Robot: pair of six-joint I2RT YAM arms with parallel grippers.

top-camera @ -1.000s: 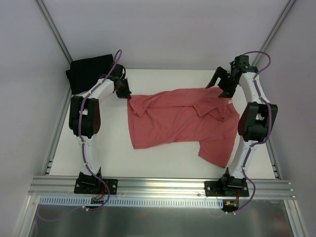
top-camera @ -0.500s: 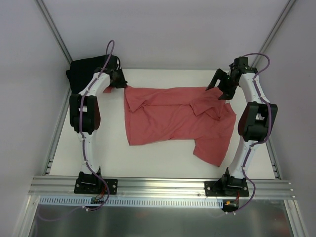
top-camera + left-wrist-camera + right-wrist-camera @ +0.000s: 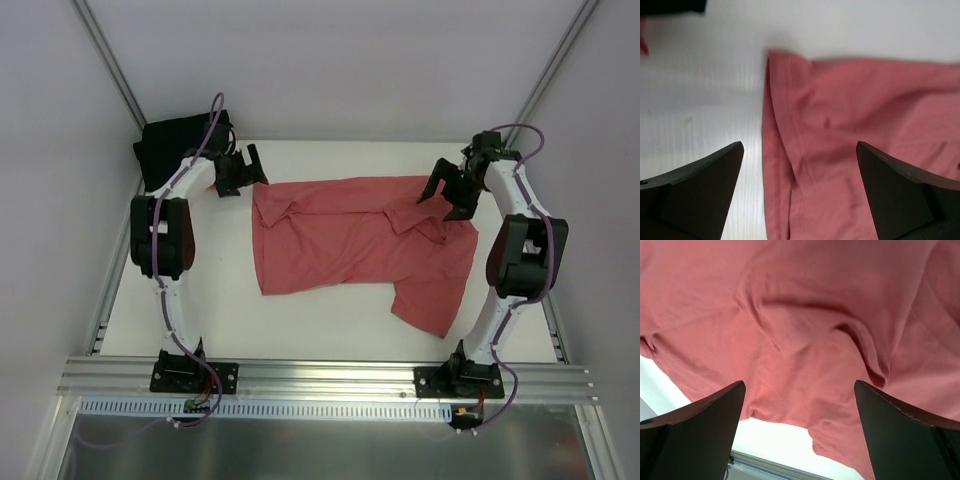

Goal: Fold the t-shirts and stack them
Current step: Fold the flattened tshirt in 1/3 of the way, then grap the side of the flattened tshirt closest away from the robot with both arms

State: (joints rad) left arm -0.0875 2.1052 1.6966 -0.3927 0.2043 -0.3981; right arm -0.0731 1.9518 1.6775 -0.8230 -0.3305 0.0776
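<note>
The white counter [image 3: 330, 335] is being covered across its middle by the coral-red t-shirt [image 3: 350, 240], which is being left spread flat but rumpled, one sleeve trailing toward the near right. The black t-shirt [image 3: 170, 145] is being kept folded in the far left corner, well apart from the red one.

The left arm [image 3: 160, 240] is being held up from its base with the elbow folded and the wrist reached out to the far left. The left gripper [image 3: 245, 170] is being poised just beside the red shirt's far left corner. In the left wrist view a stitched edge of red cloth is being framed between the jaws, which are being held wide apart with nothing in them.

The right arm [image 3: 520, 250] is being arched over the shirt's far right side. The right gripper [image 3: 450, 195] is being pointed down over the creased cloth there. Its jaws too are being held wide, and no fabric is being gripped.
</note>
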